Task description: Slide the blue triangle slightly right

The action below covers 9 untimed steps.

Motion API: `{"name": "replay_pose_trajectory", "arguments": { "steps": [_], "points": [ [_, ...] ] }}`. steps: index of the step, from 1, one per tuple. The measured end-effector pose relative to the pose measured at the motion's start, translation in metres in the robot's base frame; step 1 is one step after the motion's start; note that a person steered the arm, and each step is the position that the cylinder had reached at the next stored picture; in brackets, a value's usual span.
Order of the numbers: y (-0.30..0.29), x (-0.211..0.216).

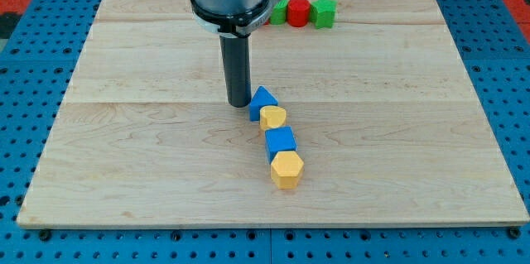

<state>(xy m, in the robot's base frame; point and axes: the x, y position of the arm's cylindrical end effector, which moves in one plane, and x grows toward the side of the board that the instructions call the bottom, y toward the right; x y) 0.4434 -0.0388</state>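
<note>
Pointing up: blue triangle (262,100) apex

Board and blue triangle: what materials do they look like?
Board: light wood, probably maple or similar, with visible grain and plank seams, matte finish. Blue triangle: uniform opaque colour, no grain showing, so painted wood or plastic; can't tell which. My tip sits just to its left in the view.

Pale wooden board (124,165), laid in planks, on a blue perforated base (33,239). Near its middle, a line running toward the view's bottom: blue triangle (262,99), yellow heart-shaped block (273,117), blue cube (281,141), yellow hexagonal block (287,169), each touching the next. At the view's top edge, a row: green block (280,10), red cylinder (299,12), green block (324,12).
</note>
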Motion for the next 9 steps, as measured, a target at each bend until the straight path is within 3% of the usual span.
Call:
{"name": "replay_pose_trajectory", "arguments": {
  "steps": [1,3,5,7,8,9],
  "points": [
    [0.0,0.0],
    [-0.089,0.014],
    [-0.09,0.017],
    [-0.091,-0.075],
    [-0.126,-0.102],
    [-0.136,-0.07]
  ]
}}
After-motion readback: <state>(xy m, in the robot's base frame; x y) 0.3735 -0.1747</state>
